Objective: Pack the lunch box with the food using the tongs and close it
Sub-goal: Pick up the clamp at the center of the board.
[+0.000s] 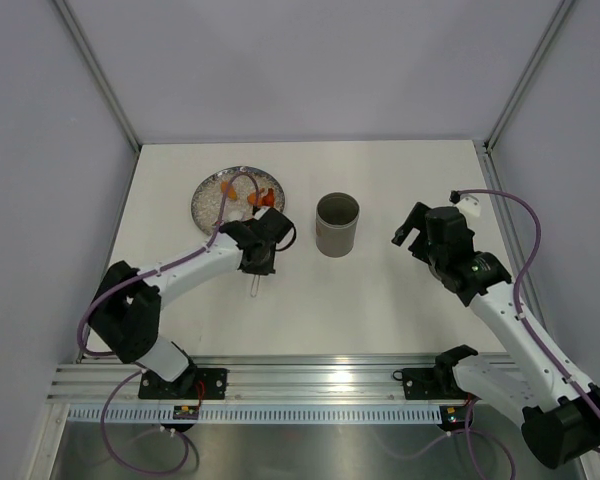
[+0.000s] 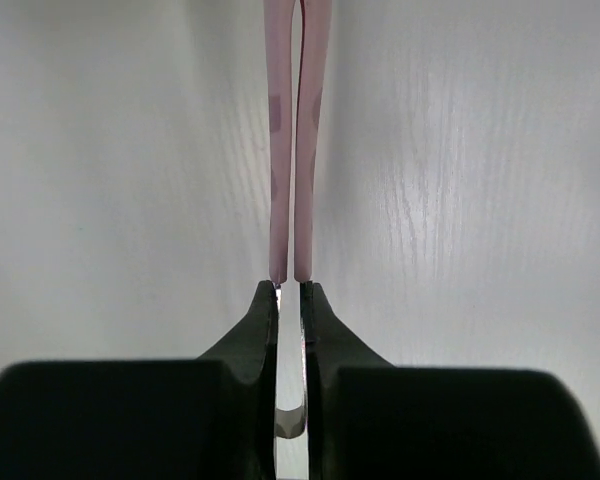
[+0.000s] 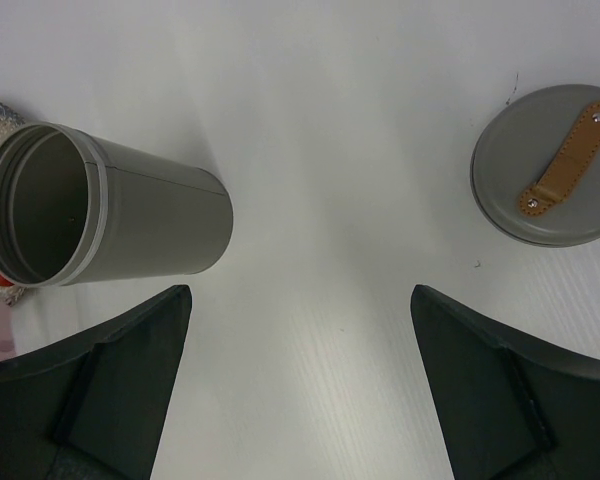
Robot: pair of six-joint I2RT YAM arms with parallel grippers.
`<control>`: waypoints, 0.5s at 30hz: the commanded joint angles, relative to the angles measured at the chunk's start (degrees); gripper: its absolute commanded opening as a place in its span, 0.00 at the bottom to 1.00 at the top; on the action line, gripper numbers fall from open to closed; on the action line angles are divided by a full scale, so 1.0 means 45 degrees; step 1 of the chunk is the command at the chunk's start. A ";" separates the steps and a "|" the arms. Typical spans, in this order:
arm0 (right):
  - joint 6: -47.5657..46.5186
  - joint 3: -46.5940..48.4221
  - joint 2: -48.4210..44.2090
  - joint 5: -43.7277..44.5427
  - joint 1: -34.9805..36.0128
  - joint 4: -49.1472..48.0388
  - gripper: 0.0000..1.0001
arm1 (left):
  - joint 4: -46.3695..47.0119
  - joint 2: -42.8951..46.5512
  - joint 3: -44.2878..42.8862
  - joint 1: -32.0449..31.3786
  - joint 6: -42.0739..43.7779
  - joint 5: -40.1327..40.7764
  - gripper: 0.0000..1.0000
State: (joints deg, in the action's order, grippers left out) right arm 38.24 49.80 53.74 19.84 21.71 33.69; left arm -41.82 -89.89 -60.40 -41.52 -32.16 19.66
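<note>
Pale lilac walls and an aluminium frame close in a white table, with both arms bolted at its near edge. At the far left sits a round speckled plate carrying the food, a few small orange and red pieces. The lunch box stands upright near the middle of the table, just right of the plate, with its mouth open and nothing visible inside. Its lid, a flat grey disc with a tan strap, lies well apart to the right.

The left gripper hangs at the near right edge of the plate, pinched tight on the tongs. In the left wrist view the two pink arms run out from between the fingers, pressed almost together. The right gripper hovers to the right of the lunch box with its jaws spread wide and nothing between them.

I judge the step in hand to be taking up the tongs; no food has been packed yet. With the arms squeezed nearly shut, the tips cannot take a piece. The next move probably calls for lifting the tongs, easing the grip so that they spring apart, and bringing the tips over a piece on the plate. Too loose a grip could let the slim tongs slip or twist.
</note>
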 commanded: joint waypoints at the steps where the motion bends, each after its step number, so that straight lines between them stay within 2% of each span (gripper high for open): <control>1: -0.0020 0.0417 -0.0281 -0.0150 0.0077 -0.0241 0.99 | -0.1250 0.1165 -0.1477 0.0649 0.0759 0.0651 0.00; 4: -0.0060 0.0534 -0.0301 -0.0170 0.0077 -0.0183 0.99 | -0.2364 0.1147 -0.2629 0.1079 0.1364 0.0728 0.01; 5: -0.0060 0.0535 -0.0339 -0.0170 0.0057 -0.0202 0.99 | -0.2753 0.1089 -0.2883 0.1198 0.1521 0.0825 0.05; 8: -0.0060 0.0554 -0.0398 -0.0247 0.0057 -0.0338 0.99 | -0.2990 0.1107 -0.3432 0.1880 0.2205 0.0690 0.11; 15: -0.0138 0.0945 0.0070 -0.1146 0.0077 -0.0631 0.99 | -0.3342 0.0874 -0.4252 0.4262 0.2947 -0.0305 0.17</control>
State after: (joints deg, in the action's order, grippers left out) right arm 38.17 51.16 53.60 16.75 21.71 33.61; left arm -55.18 -86.35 -75.85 -25.45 -21.96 19.75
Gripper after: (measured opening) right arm 0.993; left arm 0.167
